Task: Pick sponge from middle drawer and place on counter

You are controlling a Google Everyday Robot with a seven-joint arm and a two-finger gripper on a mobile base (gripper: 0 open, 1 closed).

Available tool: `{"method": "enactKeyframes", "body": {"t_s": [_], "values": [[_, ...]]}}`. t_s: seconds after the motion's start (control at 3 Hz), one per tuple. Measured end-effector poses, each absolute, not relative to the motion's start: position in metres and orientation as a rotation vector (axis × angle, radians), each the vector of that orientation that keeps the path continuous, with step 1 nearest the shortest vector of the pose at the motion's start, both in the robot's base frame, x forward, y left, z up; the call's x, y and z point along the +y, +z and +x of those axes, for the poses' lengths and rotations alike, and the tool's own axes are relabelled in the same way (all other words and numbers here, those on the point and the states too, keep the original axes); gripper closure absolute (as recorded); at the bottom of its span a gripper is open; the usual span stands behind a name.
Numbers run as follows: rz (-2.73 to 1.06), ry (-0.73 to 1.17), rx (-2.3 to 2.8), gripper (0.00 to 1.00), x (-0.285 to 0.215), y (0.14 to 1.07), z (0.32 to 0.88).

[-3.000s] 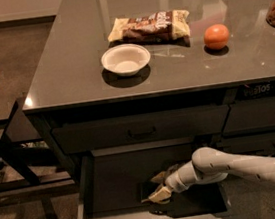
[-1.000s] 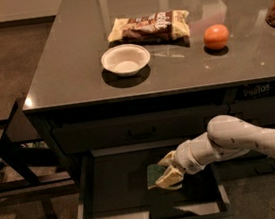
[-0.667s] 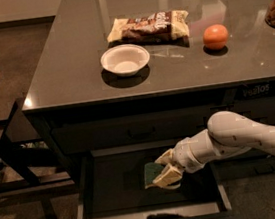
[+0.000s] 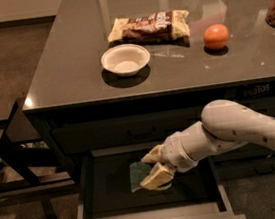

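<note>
The middle drawer (image 4: pixel 90 208) stands pulled open below the counter (image 4: pixel 70 60), with grey side walls and a dark floor. My gripper (image 4: pixel 153 169) is over the drawer, its cream fingers shut on the sponge (image 4: pixel 137 174). The sponge shows its dark green face and sticks out to the left of the fingers. It is held above the drawer floor, below the level of the counter top. My white arm comes in from the right.
On the counter stand a white bowl (image 4: pixel 125 59), a snack bag (image 4: pixel 149 26) and an orange fruit (image 4: pixel 216 36). A closed drawer front (image 4: pixel 130 130) sits just above the open drawer. A dark chair (image 4: pixel 1 144) stands at the left.
The gripper took hold of the sponge on the drawer floor and lifted it. Over the last second it has moved a little left and up with the sponge.
</note>
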State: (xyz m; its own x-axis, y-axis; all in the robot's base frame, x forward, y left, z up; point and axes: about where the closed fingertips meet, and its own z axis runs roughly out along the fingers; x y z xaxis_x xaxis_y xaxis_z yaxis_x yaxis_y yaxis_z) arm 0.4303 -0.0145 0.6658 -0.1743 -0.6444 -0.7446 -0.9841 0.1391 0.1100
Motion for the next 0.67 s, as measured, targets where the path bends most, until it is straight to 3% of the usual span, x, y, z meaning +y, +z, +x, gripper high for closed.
{"method": "enactKeyframes", "body": {"t_s": [0.67], "values": [[-1.648, 0.834, 1.758, 1.0, 0.0196, 0.7002, 0.4179]]}}
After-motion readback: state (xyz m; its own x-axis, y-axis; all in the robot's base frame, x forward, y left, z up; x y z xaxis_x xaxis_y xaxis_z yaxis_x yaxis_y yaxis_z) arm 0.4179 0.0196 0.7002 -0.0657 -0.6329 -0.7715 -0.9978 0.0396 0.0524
